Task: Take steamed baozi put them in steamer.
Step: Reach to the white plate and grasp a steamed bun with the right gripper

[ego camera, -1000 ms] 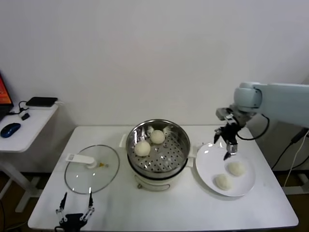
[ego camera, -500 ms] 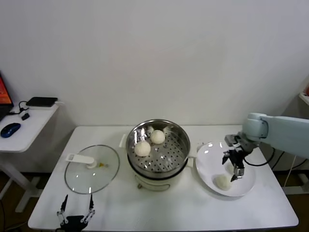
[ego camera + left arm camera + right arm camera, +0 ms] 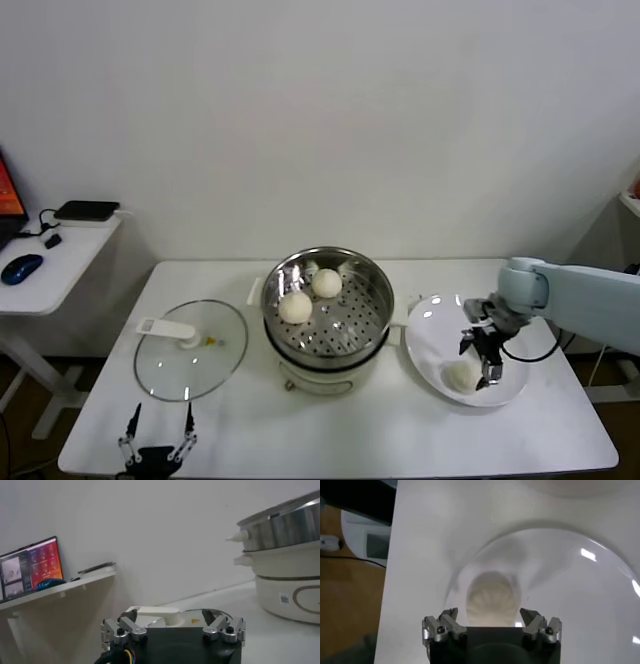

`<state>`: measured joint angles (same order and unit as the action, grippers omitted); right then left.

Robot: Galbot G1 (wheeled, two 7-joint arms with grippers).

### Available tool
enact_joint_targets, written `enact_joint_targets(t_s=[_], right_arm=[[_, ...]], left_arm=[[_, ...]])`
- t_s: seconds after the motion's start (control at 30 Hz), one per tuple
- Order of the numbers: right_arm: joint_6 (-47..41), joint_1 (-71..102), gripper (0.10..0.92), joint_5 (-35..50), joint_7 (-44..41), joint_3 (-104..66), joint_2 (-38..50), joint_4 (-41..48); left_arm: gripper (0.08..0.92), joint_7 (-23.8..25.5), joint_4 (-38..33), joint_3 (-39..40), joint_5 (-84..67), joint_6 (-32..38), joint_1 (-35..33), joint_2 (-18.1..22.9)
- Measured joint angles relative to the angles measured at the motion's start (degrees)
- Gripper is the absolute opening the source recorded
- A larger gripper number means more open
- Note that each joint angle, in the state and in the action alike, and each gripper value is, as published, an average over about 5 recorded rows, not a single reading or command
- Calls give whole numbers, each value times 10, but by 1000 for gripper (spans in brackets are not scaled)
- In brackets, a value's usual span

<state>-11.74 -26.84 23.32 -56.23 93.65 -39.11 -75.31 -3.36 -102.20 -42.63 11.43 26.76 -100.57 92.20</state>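
Note:
The steamer (image 3: 362, 318) stands mid-table with two baozi in it, one (image 3: 295, 307) at the left and one (image 3: 326, 283) behind it. On the white plate (image 3: 430, 335) one baozi (image 3: 460, 375) shows. My right gripper (image 3: 487, 367) is low over the plate beside it and hides the place where the other bun lay. In the right wrist view a baozi (image 3: 491, 600) lies on the plate (image 3: 580, 595) just ahead of my right gripper (image 3: 490, 623), whose jaws stand open on either side of it. My left gripper (image 3: 156, 446) is open and empty at the table's front left.
The glass lid (image 3: 190, 350) with its white handle lies left of the steamer; it also shows in the left wrist view (image 3: 155, 614), with the steamer's pot base (image 3: 290, 590) beyond. A side table (image 3: 50, 260) with a mouse stands at the far left.
My right gripper has come down from above the plate's far edge onto the plate, and now covers one of the two buns there. The left arm has not moved.

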Motion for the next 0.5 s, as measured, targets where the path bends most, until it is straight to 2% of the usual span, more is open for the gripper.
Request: enact_joint_targets(t_s=[0.23, 0.5], right_arm=[[0, 15, 807, -6, 0, -14, -5, 13], [1, 20, 628, -7, -1, -21, -9, 19]], left_arm=[[823, -1, 0, -1, 1, 0, 1, 0], [823, -1, 0, -2, 2, 0, 1, 0]])
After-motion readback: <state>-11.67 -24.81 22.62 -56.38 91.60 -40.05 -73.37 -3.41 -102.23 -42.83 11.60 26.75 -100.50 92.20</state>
